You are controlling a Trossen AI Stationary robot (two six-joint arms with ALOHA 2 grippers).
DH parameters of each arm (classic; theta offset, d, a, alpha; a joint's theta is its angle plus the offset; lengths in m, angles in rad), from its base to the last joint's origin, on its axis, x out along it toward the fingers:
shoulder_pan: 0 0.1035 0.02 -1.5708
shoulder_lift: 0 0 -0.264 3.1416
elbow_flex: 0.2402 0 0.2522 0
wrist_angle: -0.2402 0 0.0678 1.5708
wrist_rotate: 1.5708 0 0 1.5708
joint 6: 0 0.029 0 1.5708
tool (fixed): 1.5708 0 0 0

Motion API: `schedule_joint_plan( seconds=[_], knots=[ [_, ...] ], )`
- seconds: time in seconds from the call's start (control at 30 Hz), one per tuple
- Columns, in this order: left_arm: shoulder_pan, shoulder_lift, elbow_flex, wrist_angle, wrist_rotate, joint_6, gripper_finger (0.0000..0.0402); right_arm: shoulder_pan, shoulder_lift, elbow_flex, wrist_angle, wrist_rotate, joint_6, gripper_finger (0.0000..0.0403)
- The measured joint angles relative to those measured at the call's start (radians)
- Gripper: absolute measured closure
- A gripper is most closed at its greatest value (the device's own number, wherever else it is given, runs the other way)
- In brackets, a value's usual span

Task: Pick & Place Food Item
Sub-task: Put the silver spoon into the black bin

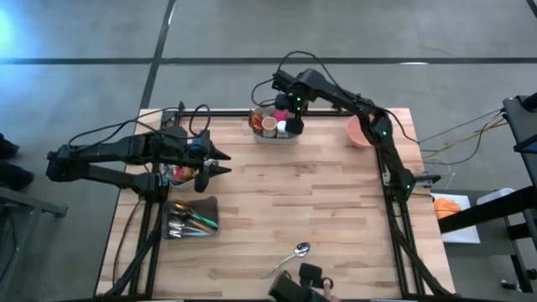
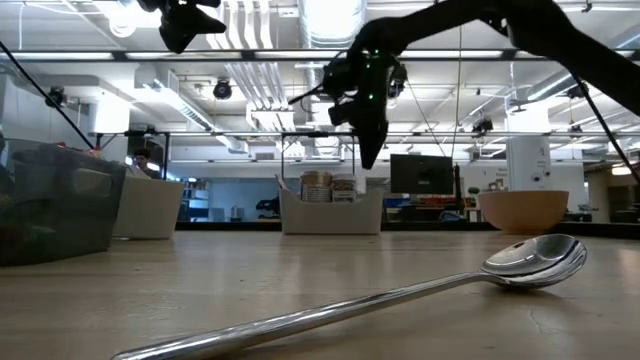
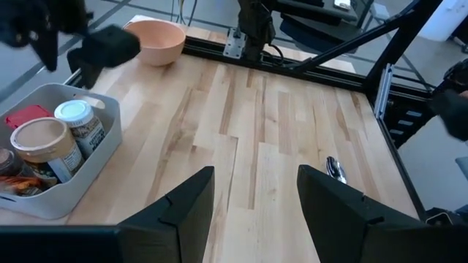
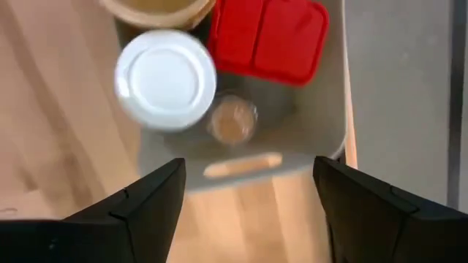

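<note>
The right gripper [image 4: 248,197] hangs wide open and empty over the grey food bin [image 1: 277,134] at the table's [image 1: 319,201] far edge. The left gripper [image 3: 256,197], part-open and seemingly empty, waits near the left edge.

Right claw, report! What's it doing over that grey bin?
Right claw open, empty, above grey plastic bin. White-lidded jar inside, unheld. Left claw open, waiting.

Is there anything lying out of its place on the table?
Yes: one spoon lies alone on the bare wood near the table's front edge, while the other cutlery sits together in the dark tray on the left. Nothing looks spilled or damaged.
</note>
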Motion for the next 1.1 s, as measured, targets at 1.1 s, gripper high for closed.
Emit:
schedule_joint_plan(
  seconds=[1.1],
  knots=[
    [0.0,0.246,0.022,0.067,0.123,-0.41,0.0202,0.642,-0.908,-1.127,0.846,0.326,0.64,0.0104]
  ],
)
